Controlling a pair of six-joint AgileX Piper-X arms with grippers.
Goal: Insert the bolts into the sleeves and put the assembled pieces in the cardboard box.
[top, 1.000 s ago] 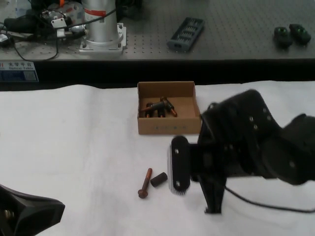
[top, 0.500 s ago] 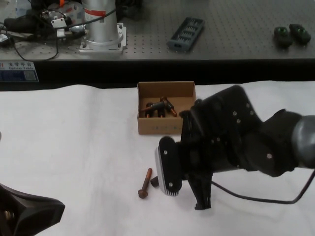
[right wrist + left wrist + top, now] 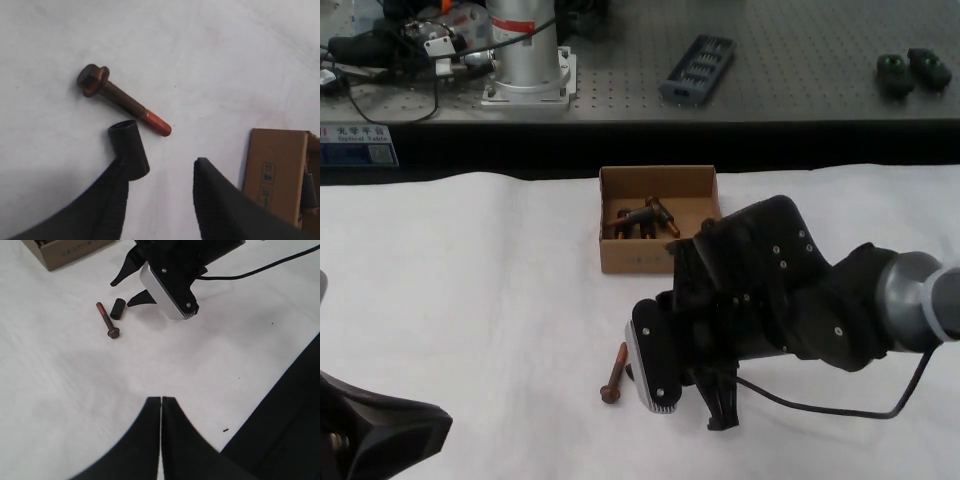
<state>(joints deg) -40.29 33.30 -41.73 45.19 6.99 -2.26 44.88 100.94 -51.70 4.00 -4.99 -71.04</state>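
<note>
R gripper (image 3: 162, 167) sits low over the white table (image 3: 470, 280), fingers spread wide, nothing held. Black sleeve (image 3: 129, 147) lies at one fingertip (contact unclear). Copper bolt (image 3: 122, 100) is just beside the sleeve, not inserted. Cardboard box (image 3: 660, 262) is near, w/ assembled pcs (image 3: 645, 218) inside. L gripper (image 3: 161, 440) is well apart from the parts, fingers pressed together, empty.

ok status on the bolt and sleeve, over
Left gripper shut, away from the parts. Right gripper open at sleeve, not gripping. Bolt loose beside sleeve, not inserted. Cardboard box beyond, pieces inside.
</note>
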